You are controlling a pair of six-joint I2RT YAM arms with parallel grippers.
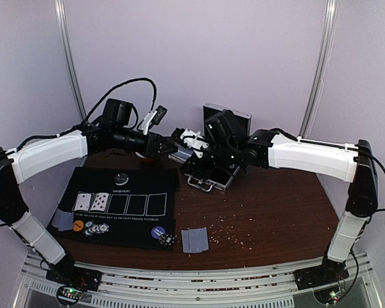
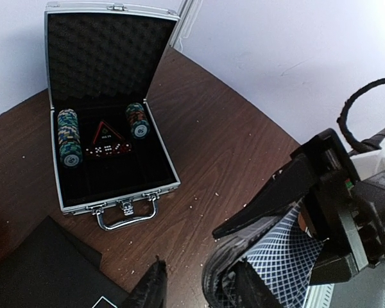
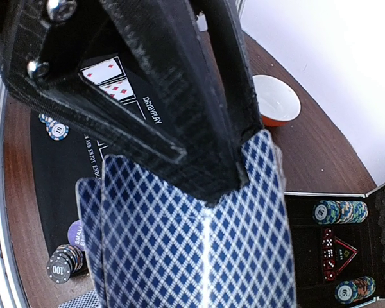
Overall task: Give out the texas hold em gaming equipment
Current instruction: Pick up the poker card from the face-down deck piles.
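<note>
Right gripper is clamped on the deck of playing cards, held above the worktop near the open case. Card backs are white with a blue diamond lattice, slightly fanned at the lower left. Left gripper sits just beside the deck, jaws apart, worktop visible between them. Two face-up cards lie on the black mat, with striped chips near them.
</note>
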